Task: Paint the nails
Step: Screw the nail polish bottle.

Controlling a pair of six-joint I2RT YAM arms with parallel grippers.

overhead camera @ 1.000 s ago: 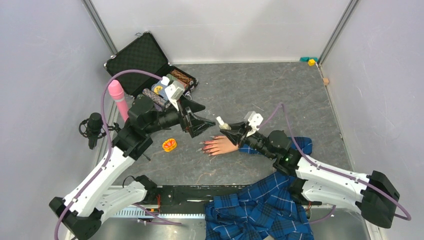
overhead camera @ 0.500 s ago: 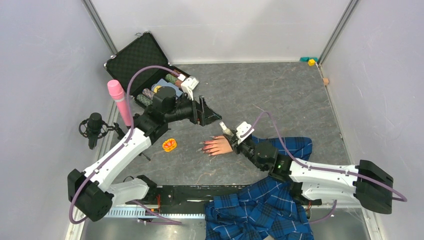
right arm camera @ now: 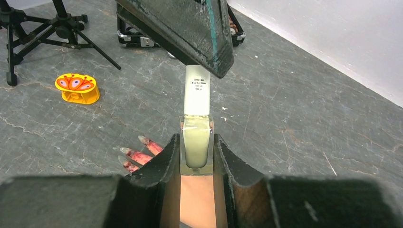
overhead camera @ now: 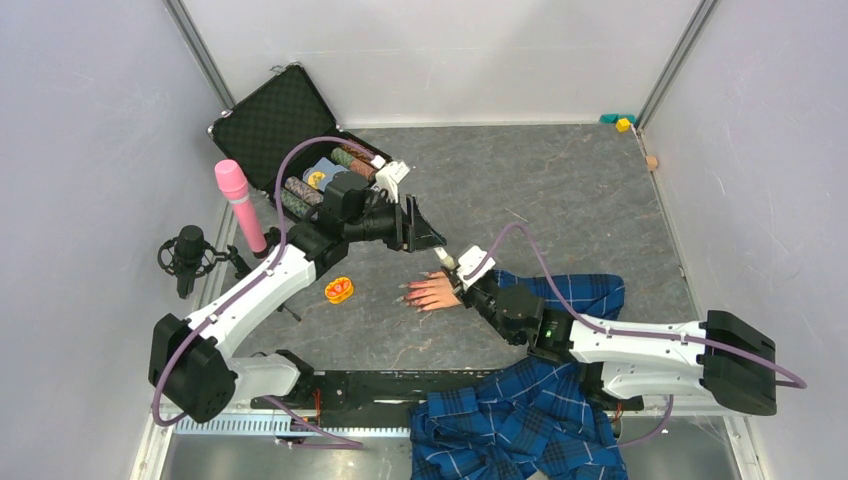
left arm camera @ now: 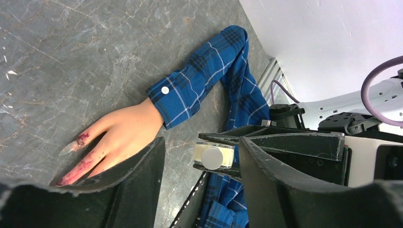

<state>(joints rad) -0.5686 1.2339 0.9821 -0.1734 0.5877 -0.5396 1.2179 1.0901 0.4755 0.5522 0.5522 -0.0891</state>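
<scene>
A flesh-coloured mannequin hand [overhead camera: 437, 291] in a blue plaid sleeve [left arm camera: 199, 78] lies palm down on the grey table. Its fingers [left arm camera: 80, 140] are smeared reddish-pink and point left; three of the nails [right arm camera: 138, 154] show in the right wrist view. My right gripper [right arm camera: 197, 142] is shut on a small clear bottle [right arm camera: 196, 145] of pale liquid, held well above the hand's back. The bottle's white cap [right arm camera: 196, 92] points at my left gripper [overhead camera: 428, 237]. The cap [left arm camera: 214, 157] sits between the open left fingers [left arm camera: 128, 180], with a gap on each side.
An open black case [overhead camera: 283, 120] with small items stands at the back left. Beside it are a pink cylinder [overhead camera: 238, 205] and a microphone tripod [overhead camera: 188, 258]. An orange toy [overhead camera: 339, 289] lies left of the hand. Plaid cloth [overhead camera: 520, 420] hangs over the near edge.
My left arm has swung right, up to the bottle's cap, and its jaws have narrowed. The right gripper has lowered the bottle a little, over the hand.
</scene>
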